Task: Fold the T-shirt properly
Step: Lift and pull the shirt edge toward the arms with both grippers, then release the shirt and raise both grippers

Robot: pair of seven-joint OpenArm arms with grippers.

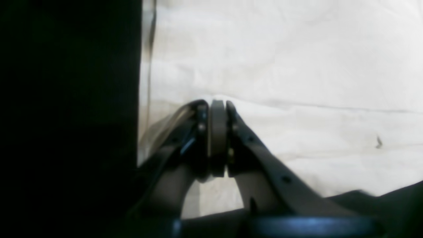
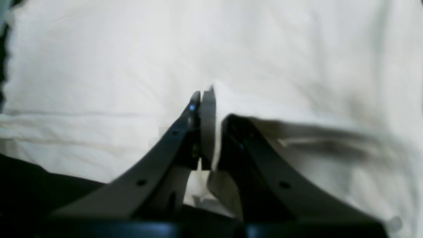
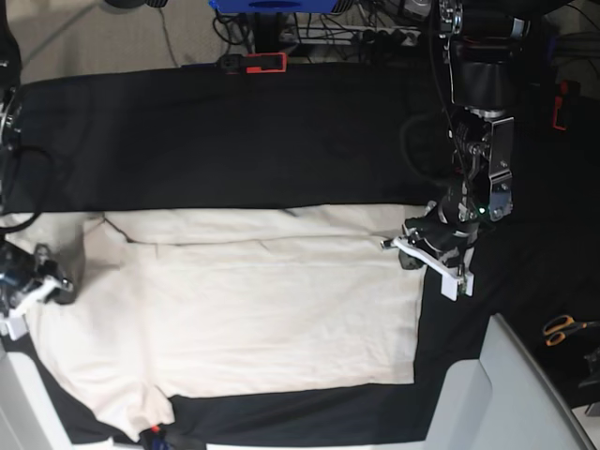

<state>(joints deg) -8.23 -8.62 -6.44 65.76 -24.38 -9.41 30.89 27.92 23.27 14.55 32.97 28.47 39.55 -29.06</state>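
We see a bench draped in a black cloth (image 3: 234, 141), with cables and a red-and-black tool (image 3: 253, 63) past its far edge and orange scissors (image 3: 562, 328) near its right edge. The T-shirt (image 3: 244, 309) lies spread across the near half, a sleeve by the near left corner. The base and wrist views show the fingers. The left gripper (image 1: 217, 138), at the shirt's right edge, has its pads pressed together with a thin fold of cloth visible between them. The right gripper (image 2: 210, 129), at the left edge, is closed on a fold of shirt.
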